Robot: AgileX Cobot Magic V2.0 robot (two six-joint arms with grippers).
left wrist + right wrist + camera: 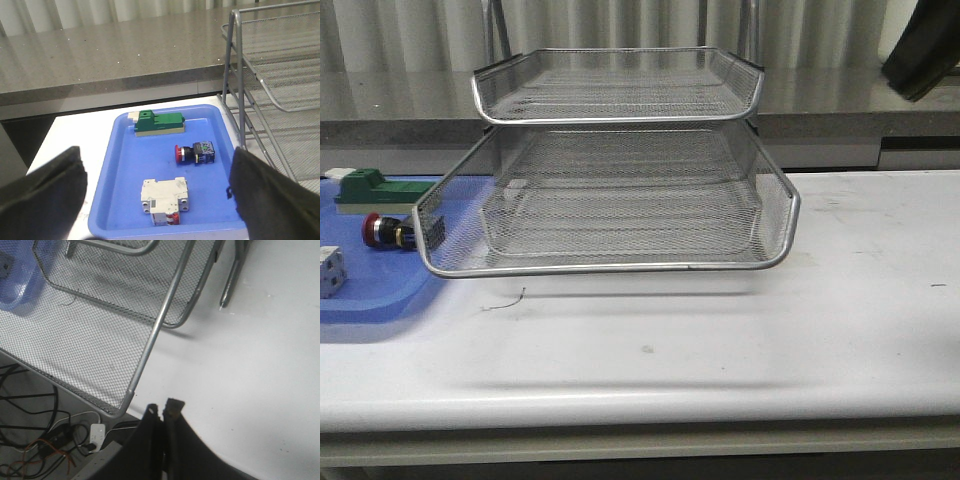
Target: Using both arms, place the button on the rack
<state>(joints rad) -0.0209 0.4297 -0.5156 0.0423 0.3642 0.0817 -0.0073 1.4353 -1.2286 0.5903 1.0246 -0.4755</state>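
Observation:
The button (382, 230), with a red head and a black body, lies on its side in the blue tray, just left of the rack (620, 200). In the left wrist view the button (194, 153) lies ahead of my left gripper (156, 167), nearer its right black finger (265, 195). That gripper is wide open, empty and held above the tray. The silver wire rack (260, 65) stands beside the tray. My right gripper (163, 407) is shut and empty, over the white table by a corner of the rack's lowest tier (160, 325).
The blue tray (115, 165) also holds a green block (159, 123) and a white breaker-like cube (164, 200). They also show in the front view, the green block (370, 187) and the cube (328, 270). A dark arm part (920, 50) hangs at the far right. Cables lie below the table edge (45, 440).

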